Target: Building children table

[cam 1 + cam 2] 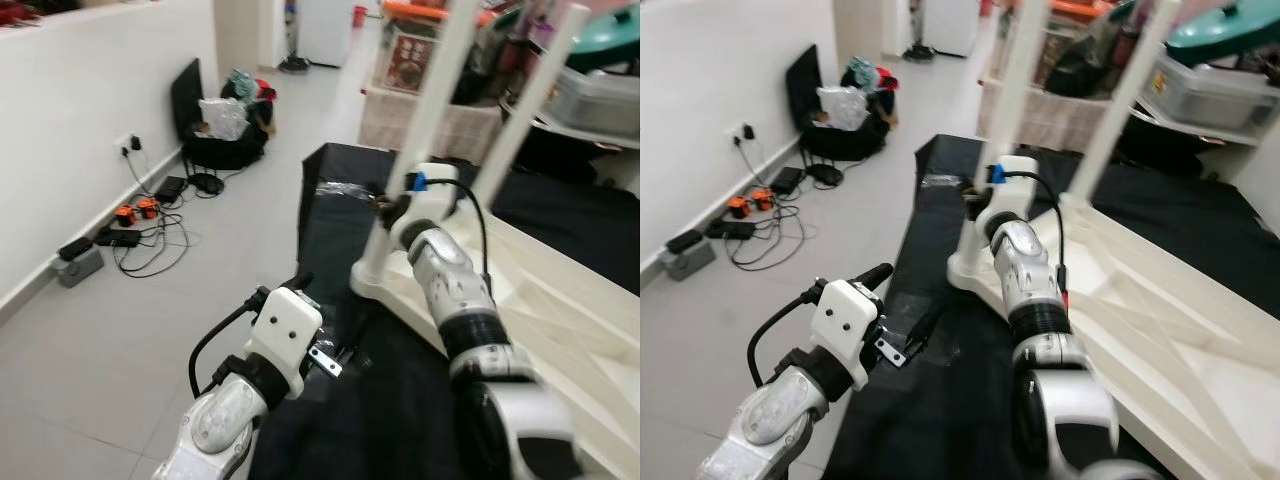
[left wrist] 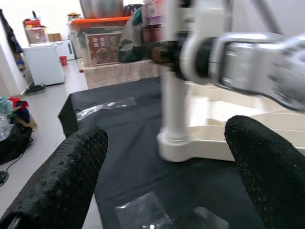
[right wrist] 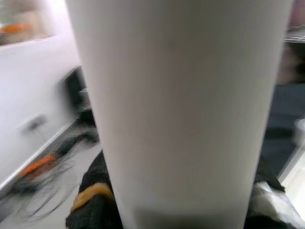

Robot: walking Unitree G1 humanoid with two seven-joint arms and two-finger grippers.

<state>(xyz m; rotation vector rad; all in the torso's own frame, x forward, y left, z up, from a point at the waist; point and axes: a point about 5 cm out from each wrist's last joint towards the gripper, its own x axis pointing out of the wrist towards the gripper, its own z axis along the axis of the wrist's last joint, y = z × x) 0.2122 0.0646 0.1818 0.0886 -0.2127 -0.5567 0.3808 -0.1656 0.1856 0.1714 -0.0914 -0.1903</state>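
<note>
Cream plastic children's table [image 1: 560,300] lies upside down on a black sheet [image 1: 940,400] spread over a raised worktop, 2 white legs standing up from it. Near leg [image 1: 430,110] sits in a round socket at the table's corner, at the sheet's left part; second leg [image 1: 530,100] rises further right.

Right gripper [image 1: 388,208] is at the near leg just above the socket, fingers closed around it (wrist view: pale tube pressed close against the camera, dark finger pads [image 3: 90,205] at either side).

Left gripper [image 2: 167,181] hovers low over the sheet, just short of the socket, its 2 black fingers spread wide, nothing between them. Clear plastic bags [image 2: 105,107] lie on the sheet.

Floor: grey tile [image 1: 120,330]. White wall at left with a socket [image 1: 128,146], cables and orange gear [image 1: 135,210] beneath, a black bag [image 1: 225,140] further along. Behind: boxes, an orange-lidded tub with a red label [image 2: 102,47] (writing unreadable), a white appliance [image 2: 43,62].
</note>
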